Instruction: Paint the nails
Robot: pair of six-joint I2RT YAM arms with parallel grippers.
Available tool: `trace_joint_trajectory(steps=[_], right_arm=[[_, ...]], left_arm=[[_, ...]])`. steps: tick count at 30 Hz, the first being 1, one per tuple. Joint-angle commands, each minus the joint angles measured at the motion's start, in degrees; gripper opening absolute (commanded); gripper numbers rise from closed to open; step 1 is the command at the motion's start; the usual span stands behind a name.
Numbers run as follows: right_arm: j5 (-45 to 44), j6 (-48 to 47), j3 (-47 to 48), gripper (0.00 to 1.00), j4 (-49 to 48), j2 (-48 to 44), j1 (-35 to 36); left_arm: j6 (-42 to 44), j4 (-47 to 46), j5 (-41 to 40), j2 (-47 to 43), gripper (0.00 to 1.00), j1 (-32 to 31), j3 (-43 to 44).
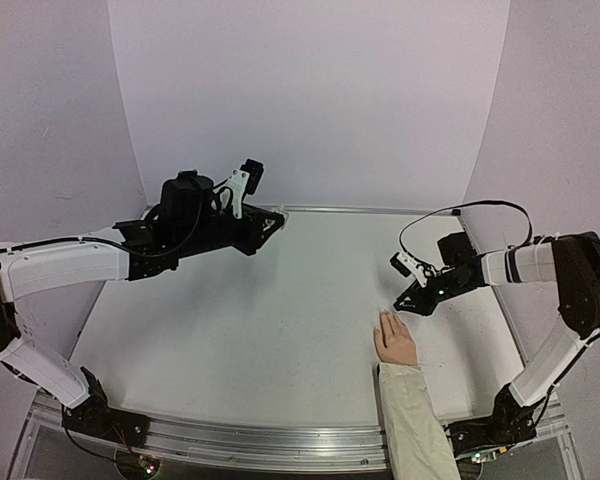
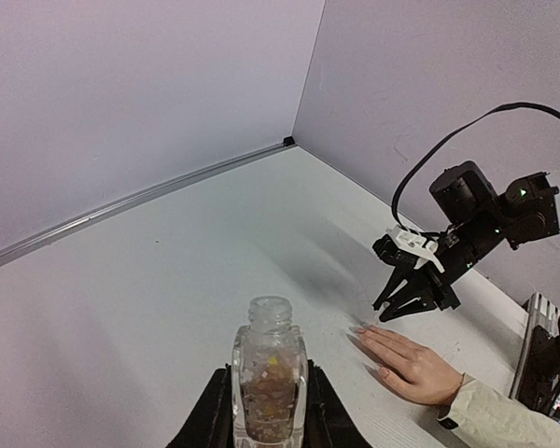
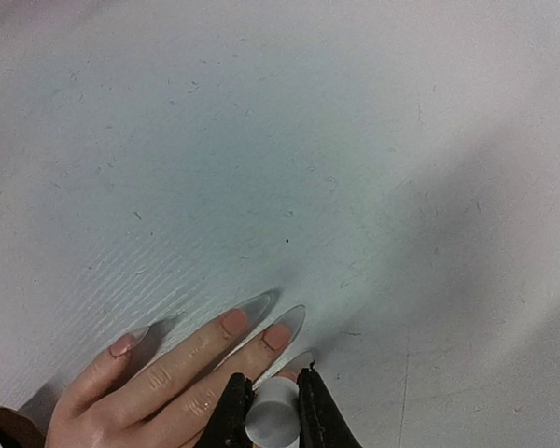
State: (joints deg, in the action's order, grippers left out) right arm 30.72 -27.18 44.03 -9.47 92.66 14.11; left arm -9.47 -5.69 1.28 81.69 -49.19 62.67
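Your right wrist view shows the nails (image 3: 233,323) up close: right fingers (image 3: 235,415) pinch a white cap (image 3: 273,422) close behind them. The hand (image 1: 395,342) lies flat on the table (image 1: 260,320), its length pointing at the back wall (image 1: 310,100). Farther off, left fingers (image 2: 210,415) clamp an uncapped bottle (image 2: 268,373).

White table (image 1: 260,320), metal rail (image 1: 280,442) along near edge; plain lilac walls (image 1: 310,90) on three sides.

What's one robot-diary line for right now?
left jaws: shut on open clear glass bottle | right jaws: shut on white round cap, at fingertips of pale hand | nails: long, clear-tipped
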Motion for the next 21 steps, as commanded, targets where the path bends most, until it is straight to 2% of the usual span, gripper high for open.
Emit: trace_joint_trajectory(steps=[1, 21], right_arm=[[1.68, 0.37, 2.28, 0.00, 1.12, 1.02, 0.08], [2.36, 1.14, 2.99, 0.00, 0.78, 1.95, 0.22]], left_arm=[[-0.03, -1.68, -0.72, -0.58, 0.00, 0.14, 3.15], [-0.19, -1.65, -2.59, -0.57, 0.00, 0.59, 2.89]])
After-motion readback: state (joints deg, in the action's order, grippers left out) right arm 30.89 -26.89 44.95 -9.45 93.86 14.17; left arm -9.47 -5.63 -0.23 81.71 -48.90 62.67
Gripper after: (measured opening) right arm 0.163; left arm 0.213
